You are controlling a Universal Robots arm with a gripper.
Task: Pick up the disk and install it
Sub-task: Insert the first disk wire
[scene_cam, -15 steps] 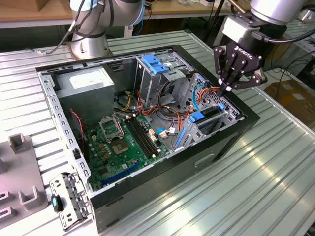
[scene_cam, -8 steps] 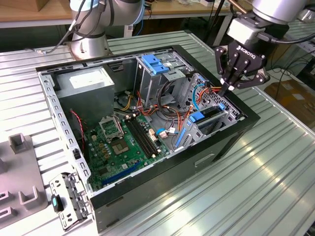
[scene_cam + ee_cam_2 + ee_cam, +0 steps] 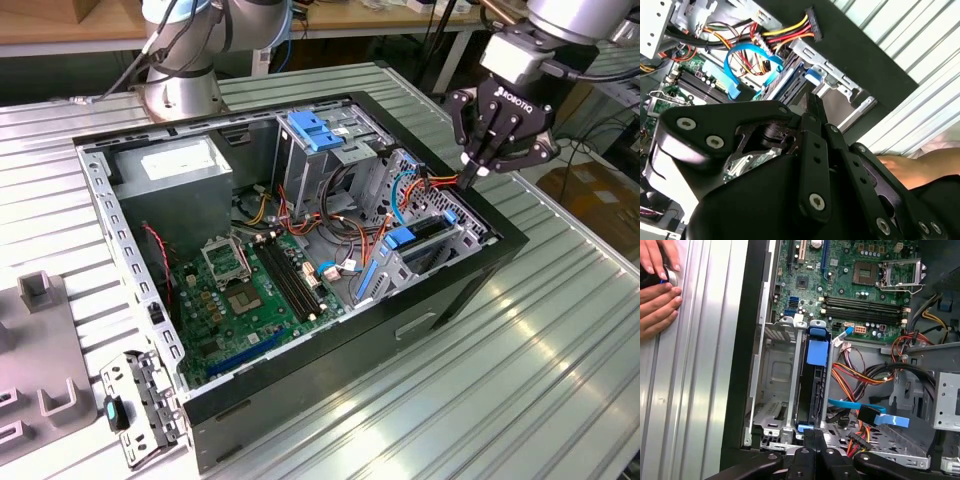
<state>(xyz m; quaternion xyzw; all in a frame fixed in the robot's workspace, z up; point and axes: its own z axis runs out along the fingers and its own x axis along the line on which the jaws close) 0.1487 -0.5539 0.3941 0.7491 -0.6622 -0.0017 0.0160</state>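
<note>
The gripper (image 3: 472, 176) is held over the corner of the open computer case (image 3: 350, 340) on the exterior view's right. Its fingers are pressed together. White letters are printed on its black body.

The disk (image 3: 807, 395) is seen standing on its edge in a slot of the metal cage (image 3: 775, 370) inside the case. Its blue bracket (image 3: 817, 351) is seen at the end nearest the green board (image 3: 860, 285). The gripper is just above the other end of the cage and apart from the disk.

Red, yellow and orange wires (image 3: 860, 375) are bunched just beside the cage. A flat blue cable (image 3: 855, 404) with a black plug (image 3: 867, 415) is lying across them, close to the gripper's tips.

A white sticker (image 3: 180, 163) is stuck on the big grey box (image 3: 170, 200) in the far corner of the case. A blue latch (image 3: 315, 130) is sitting on top of a taller cage.

The case is set on a ridged metal counter (image 3: 540, 350). A person's hand (image 3: 657, 290) is resting on the counter beside the case.
</note>
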